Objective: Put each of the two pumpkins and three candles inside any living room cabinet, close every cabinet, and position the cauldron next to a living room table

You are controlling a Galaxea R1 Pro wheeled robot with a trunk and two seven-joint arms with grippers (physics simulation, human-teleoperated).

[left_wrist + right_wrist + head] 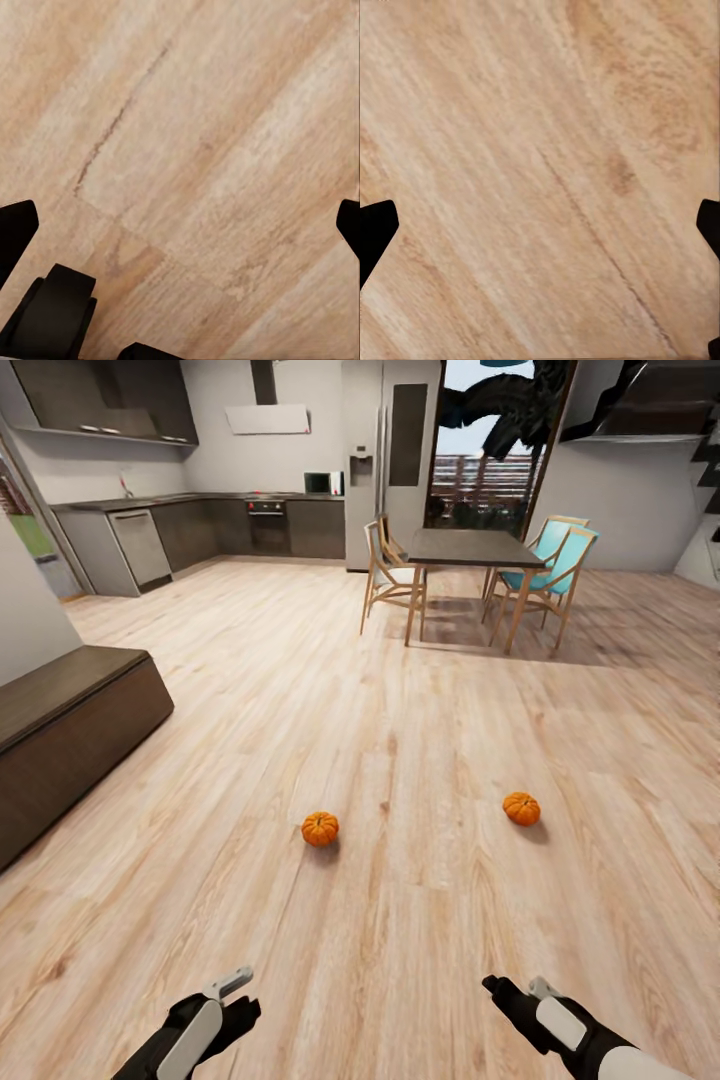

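Nearest, at the bottom of the head view, both arms reach forward low over the wooden floor [400, 690]. The left gripper [236, 1000] is at the near left and the right gripper [500, 992] at the near right, well apart from each other. In each wrist view the two dark fingertips [16, 229] [375, 225] stand at opposite edges with bare floor planks between them, so the jaws on both sides are spread wide and hold nothing.

Farther out, two pumpkins rest on the floor: the left pumpkin [320, 828] ahead of the left gripper and the right pumpkin [521, 808] a little farther off, ahead of the right gripper. They lie well apart from one another and from both grippers.

On the left, against the wall, stands the low dark-brown cabinet [70, 730], its front shut.

Farther still, a dark dining table [470, 550] stands with wooden chairs [392, 575] around it. At the far left is a grey kitchen [200, 525].
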